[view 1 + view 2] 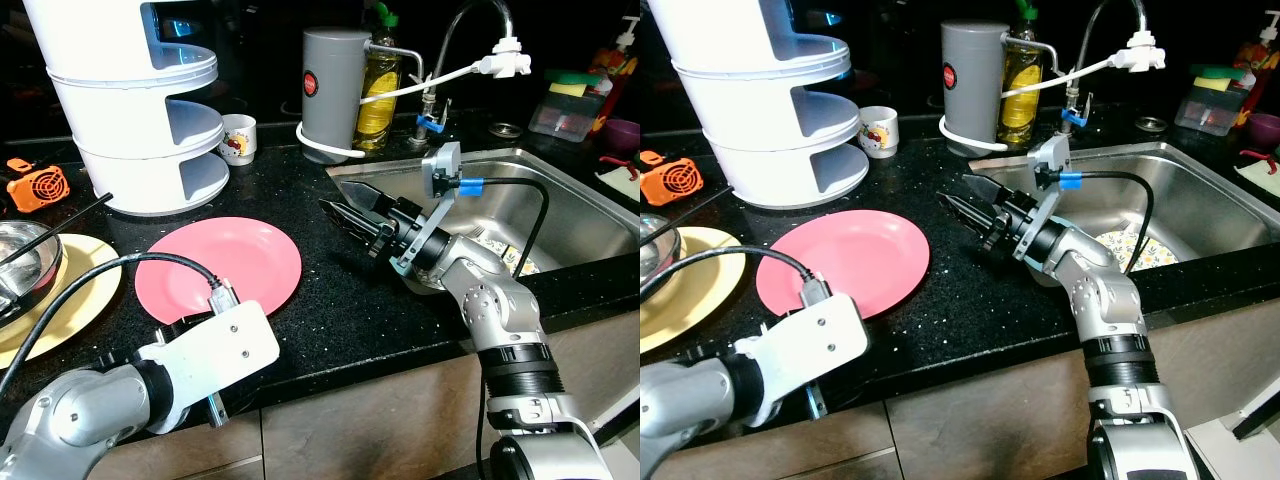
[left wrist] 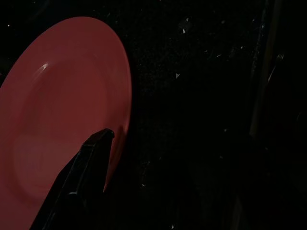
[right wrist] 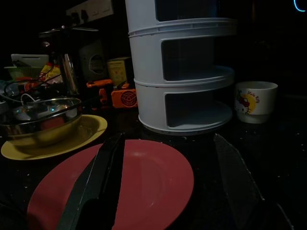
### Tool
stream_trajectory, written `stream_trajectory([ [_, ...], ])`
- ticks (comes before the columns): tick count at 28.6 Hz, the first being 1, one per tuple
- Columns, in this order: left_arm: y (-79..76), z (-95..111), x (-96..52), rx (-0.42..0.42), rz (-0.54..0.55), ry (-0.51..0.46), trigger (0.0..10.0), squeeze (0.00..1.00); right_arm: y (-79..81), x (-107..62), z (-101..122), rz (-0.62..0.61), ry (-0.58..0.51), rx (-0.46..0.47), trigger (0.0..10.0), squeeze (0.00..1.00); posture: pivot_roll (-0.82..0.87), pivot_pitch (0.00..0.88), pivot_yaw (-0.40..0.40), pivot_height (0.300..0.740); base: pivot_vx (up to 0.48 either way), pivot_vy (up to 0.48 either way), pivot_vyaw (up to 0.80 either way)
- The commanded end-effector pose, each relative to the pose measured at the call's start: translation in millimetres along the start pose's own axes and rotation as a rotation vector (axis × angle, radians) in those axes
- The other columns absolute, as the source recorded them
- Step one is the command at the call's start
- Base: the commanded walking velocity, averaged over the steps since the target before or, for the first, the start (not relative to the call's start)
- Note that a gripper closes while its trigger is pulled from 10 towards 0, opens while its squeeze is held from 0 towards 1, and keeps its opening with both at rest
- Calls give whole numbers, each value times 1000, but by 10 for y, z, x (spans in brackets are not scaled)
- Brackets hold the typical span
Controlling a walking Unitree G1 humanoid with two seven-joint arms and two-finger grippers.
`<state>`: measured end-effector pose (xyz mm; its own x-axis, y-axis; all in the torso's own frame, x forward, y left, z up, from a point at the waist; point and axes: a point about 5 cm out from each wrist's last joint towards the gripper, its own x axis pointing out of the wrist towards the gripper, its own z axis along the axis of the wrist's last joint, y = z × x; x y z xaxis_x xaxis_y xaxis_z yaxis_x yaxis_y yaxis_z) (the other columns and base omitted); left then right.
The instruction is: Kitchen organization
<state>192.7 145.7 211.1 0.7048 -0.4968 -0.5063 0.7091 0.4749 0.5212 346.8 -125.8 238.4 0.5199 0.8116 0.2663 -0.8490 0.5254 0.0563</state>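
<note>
So the pink plate [image 1: 218, 272] is lying flat on the black counter [image 1: 330, 300], close to its front edge, with the white 3-tier rack [image 1: 140, 110] standing behind it toward the back and a yellow plate [image 1: 60, 290] carrying a steel bowl [image 1: 25, 255] over at the left edge. The right gripper [image 1: 345, 215] hovers low just off the plate's sink-side rim, fingers spread apart and empty, pointed about level over it toward the rack, though my guess is it's lining up to pinch the rim. The left gripper [image 2: 91, 163] sits at the plate's near edge, 1 dark finger over the rim; can't tell if it's gripping. The plate likely goes into the rack. A patterned dish [image 1: 1135, 248] waits in the sink [image 1: 560, 190].
</note>
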Motion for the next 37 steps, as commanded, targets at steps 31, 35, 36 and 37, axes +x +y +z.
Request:
stream_trajectory([
  [31,25,-730,344,65,149,247,10000,0,496,-227,-496,328,390,-33,10000,0,84,0,-53,740,0,0,0],
  [35,-54,-801,366,44,86,266,10000,0,496,-244,-510,327,414,-46,10000,0,81,0,-52,740,0,0,0],
  [36,-78,-829,370,38,66,276,8980,0,500,-245,-511,328,418,-48,10000,0,80,0,-52,740,0,0,0],
  [37,-91,-848,373,36,56,281,8980,0,504,-247,-511,329,422,-49,10000,0,80,0,-52,740,0,0,0],
])
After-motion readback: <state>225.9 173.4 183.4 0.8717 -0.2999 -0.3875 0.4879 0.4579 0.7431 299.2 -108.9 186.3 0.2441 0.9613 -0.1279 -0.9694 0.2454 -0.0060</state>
